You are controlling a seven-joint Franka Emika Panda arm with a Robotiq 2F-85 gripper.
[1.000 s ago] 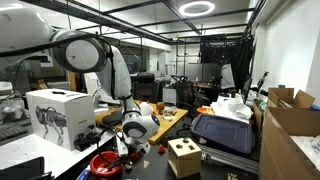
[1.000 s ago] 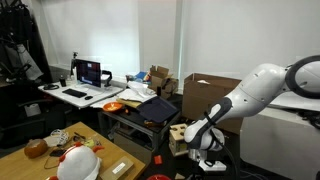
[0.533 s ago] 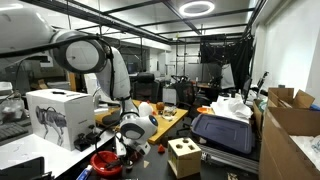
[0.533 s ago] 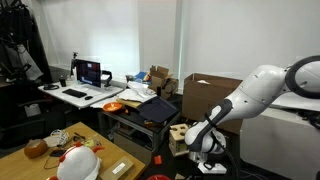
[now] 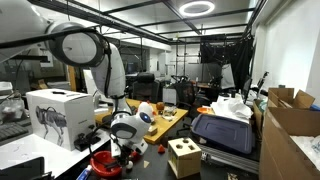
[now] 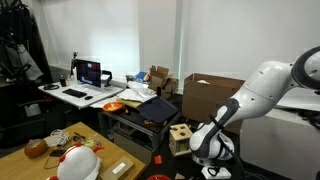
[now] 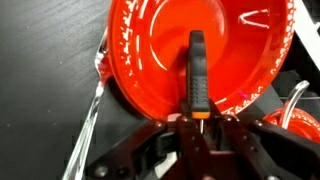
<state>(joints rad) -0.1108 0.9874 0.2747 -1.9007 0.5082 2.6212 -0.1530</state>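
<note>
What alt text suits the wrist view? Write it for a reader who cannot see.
A red bowl on a black surface fills the top of the frame, seen from above. The gripper comes in from the bottom, holding a dark rod with an orange band reaching over the bowl's middle; it is nearly closed.

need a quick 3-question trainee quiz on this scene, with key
1. True or false: the round red plastic bowl is at the top of the wrist view.
2. Which stands beside the arm in an exterior view? A) white box printed with a robot dog B) green bucket C) blue chair
3. Fill in: the thin black rod reaching from the claw over the bowl has an ____ band.
Key: 1 true; 2 A; 3 orange.
</note>
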